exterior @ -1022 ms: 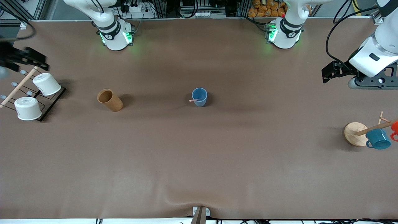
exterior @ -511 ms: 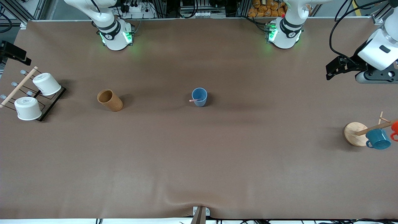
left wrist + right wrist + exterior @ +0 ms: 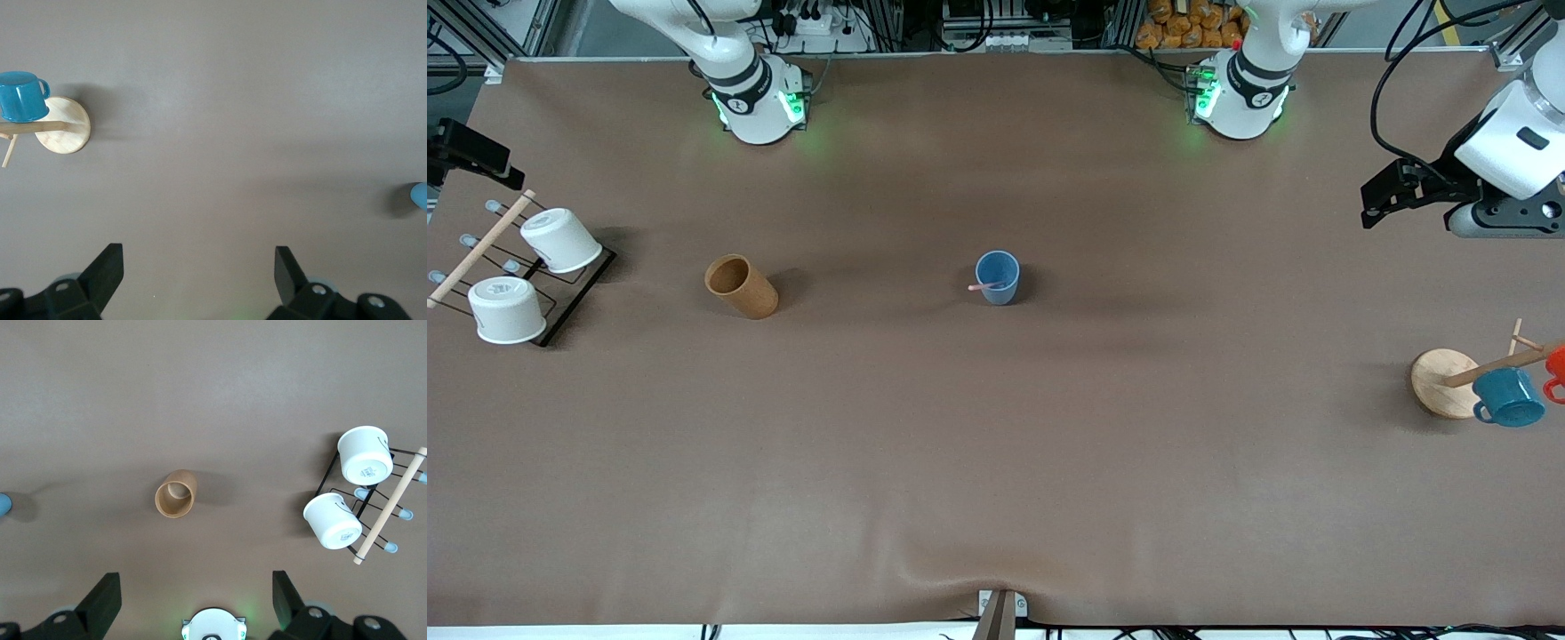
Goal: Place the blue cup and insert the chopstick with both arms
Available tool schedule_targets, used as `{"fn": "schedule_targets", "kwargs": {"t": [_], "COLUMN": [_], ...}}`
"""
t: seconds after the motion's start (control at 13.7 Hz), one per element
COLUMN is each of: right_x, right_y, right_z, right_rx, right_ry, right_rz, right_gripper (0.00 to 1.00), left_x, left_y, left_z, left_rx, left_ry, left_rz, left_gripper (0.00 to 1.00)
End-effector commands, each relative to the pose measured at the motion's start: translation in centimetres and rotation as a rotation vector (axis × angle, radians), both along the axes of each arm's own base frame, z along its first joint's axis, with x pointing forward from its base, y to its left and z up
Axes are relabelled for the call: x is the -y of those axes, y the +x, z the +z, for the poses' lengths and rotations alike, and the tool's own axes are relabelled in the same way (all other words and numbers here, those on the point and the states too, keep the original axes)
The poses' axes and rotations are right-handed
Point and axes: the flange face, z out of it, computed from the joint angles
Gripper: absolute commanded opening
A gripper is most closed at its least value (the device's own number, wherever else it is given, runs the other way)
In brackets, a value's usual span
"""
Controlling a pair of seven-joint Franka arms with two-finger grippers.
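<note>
**Chopstick in cup, both arms drawn back to the table's ends**

While the blue cup (image 3: pixel 997 276) stands upright mid-table in the front view, the chopstick (image 3: pixel 984 286) leans inside it with its pink end poking over the rim toward the right arm's end. A brown cork cup (image 3: pixel 741 285) stands apart from it toward that same end, and a wire rack (image 3: pixel 543 283) with two upturned white cups (image 3: pixel 560 240) sits at the table's edge there. Only a dark piece of the right gripper (image 3: pixel 467 153) shows above that rack. The left gripper (image 3: pixel 1392 190) hangs in the air over the left arm's end of the table, holding nothing. Nearer the camera at that end, a teal mug (image 3: pixel 1508 396) hangs on a wooden mug tree (image 3: pixel 1443 382).

From the left wrist view, the left gripper (image 3: pixel 199 270) has its fingers (image 3: pixel 105 270) spread wide and empty over bare table; the teal mug (image 3: pixel 22 96) and mug tree (image 3: pixel 64 125) show, and an edge of the blue cup (image 3: pixel 419 197).

From the right wrist view, the right gripper (image 3: pixel 195 599) is likewise spread wide and empty, high over the cork cup (image 3: pixel 176 495) and the rack (image 3: pixel 363 500); a sliver of the blue cup (image 3: pixel 3 503) shows at the picture's margin.
</note>
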Motion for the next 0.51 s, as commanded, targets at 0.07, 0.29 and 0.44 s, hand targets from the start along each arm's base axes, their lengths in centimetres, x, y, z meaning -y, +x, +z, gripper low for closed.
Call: {"fn": "schedule_targets", "kwargs": {"t": [0.07, 0.29, 0.44], "right_x": [0.3, 0.2, 0.1], "right_y": [-0.7, -0.7, -0.7], "right_z": [0.3, 0.2, 0.2], "right_rx": [0.017, 0.016, 0.016], "right_ry": [0.015, 0.015, 0.015], "right_rz": [0.028, 0.029, 0.031], "right_gripper": [1.00, 1.00, 1.00], "left_x": [-0.5, -1.0, -1.7], "left_y": [0.2, 0.3, 0.3], "left_z": [1.1, 1.2, 1.2], "left_rx": [0.015, 0.016, 0.012], "left_ry": [-0.024, -0.024, -0.037], "left_rz": [-0.009, 0.004, 0.023], "left_gripper": [1.00, 1.00, 1.00]}}
